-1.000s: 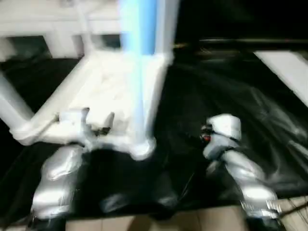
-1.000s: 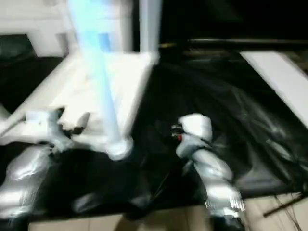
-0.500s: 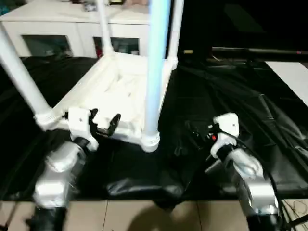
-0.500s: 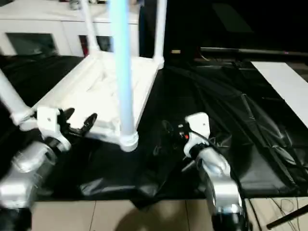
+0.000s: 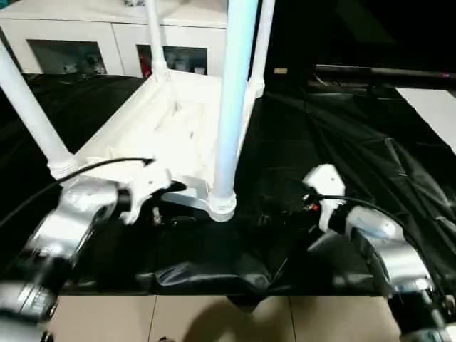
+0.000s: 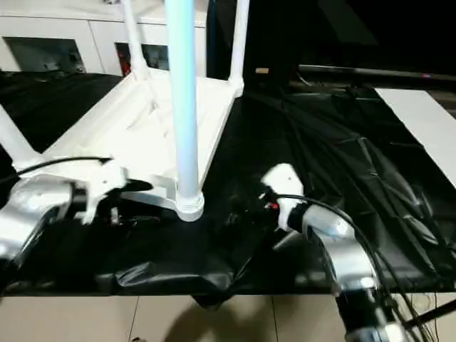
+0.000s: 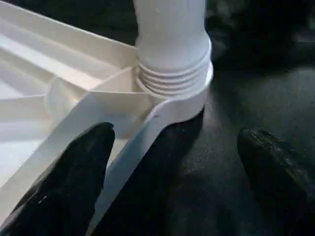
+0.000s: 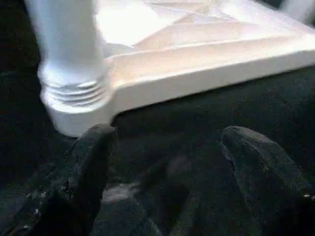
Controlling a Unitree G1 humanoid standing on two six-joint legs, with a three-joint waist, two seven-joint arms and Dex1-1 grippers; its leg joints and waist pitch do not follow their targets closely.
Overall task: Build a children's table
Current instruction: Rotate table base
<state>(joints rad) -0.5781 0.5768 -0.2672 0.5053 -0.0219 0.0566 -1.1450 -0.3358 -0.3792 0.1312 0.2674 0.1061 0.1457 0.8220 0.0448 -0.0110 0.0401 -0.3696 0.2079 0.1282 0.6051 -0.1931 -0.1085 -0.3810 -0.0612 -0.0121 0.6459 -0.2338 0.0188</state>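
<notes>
- The children's table [image 5: 178,125] lies upside down on a black sheet [image 5: 335,149], its four legs [image 5: 235,100] standing upward in the corner sockets, apparently so they can be seated from above.
- The left gripper [image 7: 172,191], fingers spread and grasping nothing, straddles the tabletop's edge beside the nearest socket [image 7: 172,93].
- The right gripper [image 8: 167,182], likewise released, hovers over the sheet just short of that corner.
- A white cabinet [image 5: 92,35] stands behind.
</notes>
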